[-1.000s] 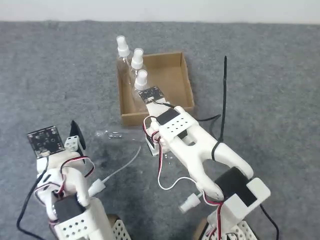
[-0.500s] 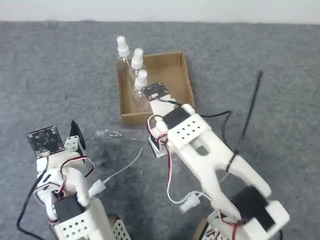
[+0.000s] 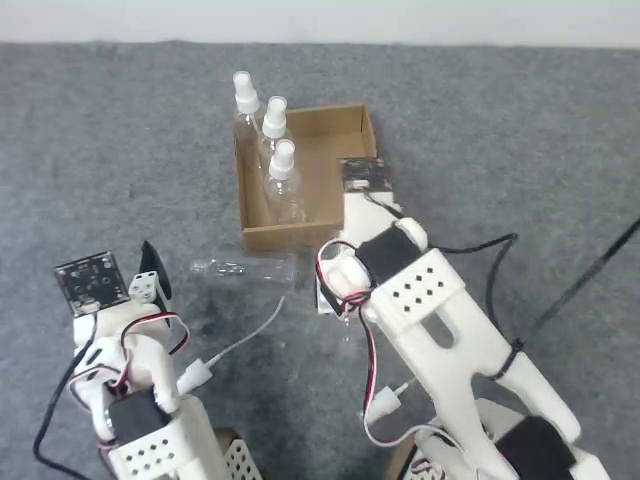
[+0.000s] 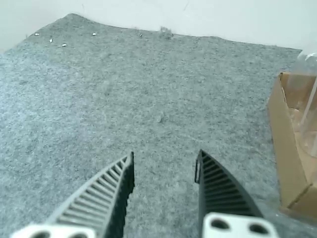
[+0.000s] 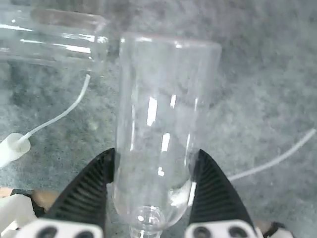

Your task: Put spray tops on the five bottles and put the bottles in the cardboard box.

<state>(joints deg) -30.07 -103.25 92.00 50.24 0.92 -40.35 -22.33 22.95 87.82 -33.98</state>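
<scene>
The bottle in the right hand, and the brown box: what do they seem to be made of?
The bottle in the right hand: clear, glossy, likely plastic, though glass cannot be excluded; the grey carpet shows through it and bright streaks lie on its wall. The box: brown matte cardboard, with thin walls and no shine.

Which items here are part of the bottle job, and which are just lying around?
Job:
cardboard box
three capped bottles in it
uncapped bottle in the right gripper
second uncapped bottle lying near the box front
two loose spray tops

Not job:
grey carpet
black strip sticking off the right arm
</scene>
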